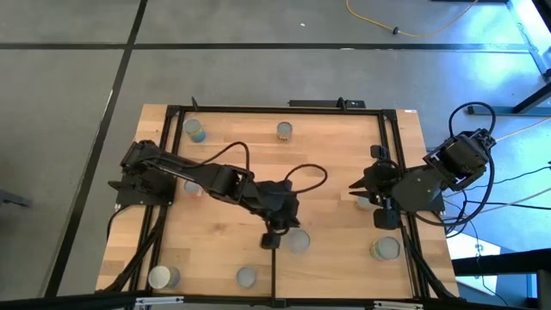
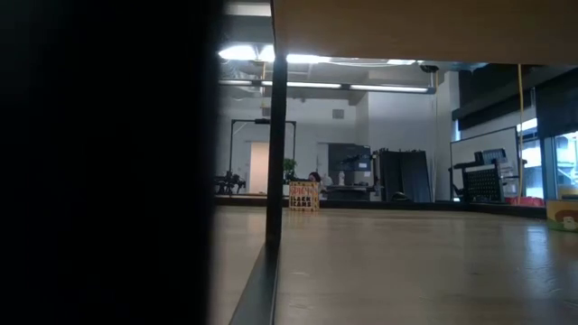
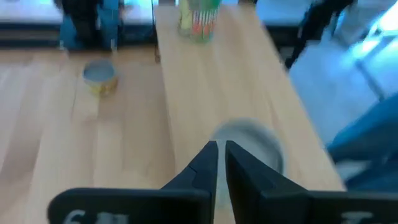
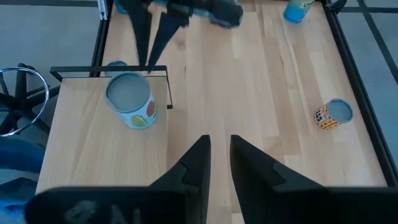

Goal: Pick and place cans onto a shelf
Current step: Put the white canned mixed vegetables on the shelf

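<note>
On the shelf, at the near right of the surface, stand two cans, one grey-topped, one green-labelled. Six more cans stand on the planks: blue, orange-labelled, yellow-labelled, one by the left arm, and two near the front edge. The left pincer hangs just beside the grey-topped can, tips nearly together, empty. The right pincer hovers apart, empty.

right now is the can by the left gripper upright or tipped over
Upright. The high view shows the can's round grey top facing straight up beside the left gripper, and the left wrist view shows its top level.
</note>
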Action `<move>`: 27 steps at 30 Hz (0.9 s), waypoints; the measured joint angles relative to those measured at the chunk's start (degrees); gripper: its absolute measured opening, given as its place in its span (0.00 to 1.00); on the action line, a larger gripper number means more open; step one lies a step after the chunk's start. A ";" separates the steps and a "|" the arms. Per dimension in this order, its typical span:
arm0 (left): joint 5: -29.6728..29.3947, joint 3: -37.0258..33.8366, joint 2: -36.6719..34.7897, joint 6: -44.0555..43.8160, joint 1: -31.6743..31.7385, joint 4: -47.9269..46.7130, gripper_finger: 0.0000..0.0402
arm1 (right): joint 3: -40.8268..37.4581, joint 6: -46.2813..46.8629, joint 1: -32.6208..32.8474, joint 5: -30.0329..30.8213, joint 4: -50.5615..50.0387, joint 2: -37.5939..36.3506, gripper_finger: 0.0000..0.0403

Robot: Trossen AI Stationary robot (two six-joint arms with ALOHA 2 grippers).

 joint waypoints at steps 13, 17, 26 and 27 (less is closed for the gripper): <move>3.69 0.02 -2.77 -6.35 -5.29 -14.84 0.00 | 0.00 -0.24 0.00 -0.35 0.00 0.00 0.16; 3.35 -0.02 -1.36 -7.22 -5.48 -14.30 0.00 | 0.00 -0.34 0.00 -0.35 0.02 0.00 0.16; 3.01 -0.07 2.46 -7.52 -4.03 -11.25 0.00 | 0.02 -0.35 -0.02 -0.37 0.13 0.00 0.16; 2.91 0.02 2.83 -7.52 -3.77 -9.56 0.00 | 0.00 -0.35 0.00 -0.37 0.13 0.00 0.16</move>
